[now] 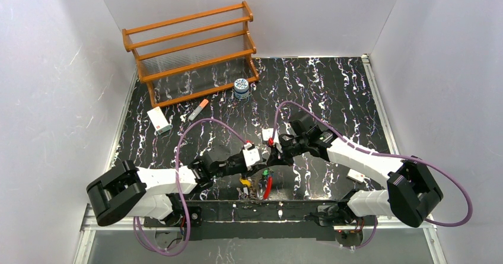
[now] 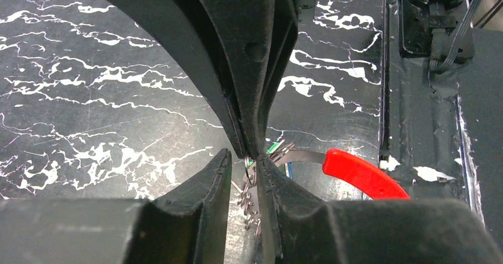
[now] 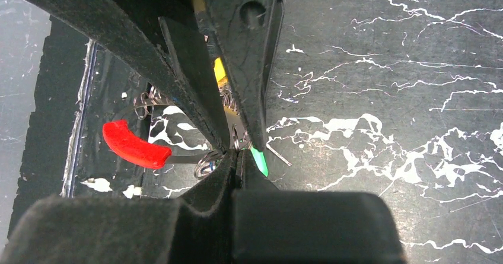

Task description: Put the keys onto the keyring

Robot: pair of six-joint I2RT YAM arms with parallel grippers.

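Observation:
The keyring (image 1: 268, 187) is a thin silver band with a red part; it hangs above the table near the front edge and also shows in the left wrist view (image 2: 362, 172) and the right wrist view (image 3: 133, 145). A green key (image 1: 264, 172) (image 3: 259, 161), a yellow key (image 1: 243, 183) (image 3: 219, 71) and a blue key (image 2: 289, 170) are by it with small rings and chain. My right gripper (image 1: 274, 151) (image 3: 238, 154) is shut on a small ring by the green key. My left gripper (image 1: 263, 156) (image 2: 244, 163) faces it tip to tip, jaws a narrow gap apart around the chain.
A wooden rack (image 1: 190, 50) stands at the back left. Before it are a blue-white jar (image 1: 241, 88), an orange-tipped marker (image 1: 199, 110) and a white box (image 1: 159, 121). A small white object (image 1: 356, 175) lies under the right arm. Purple cables arch over both arms.

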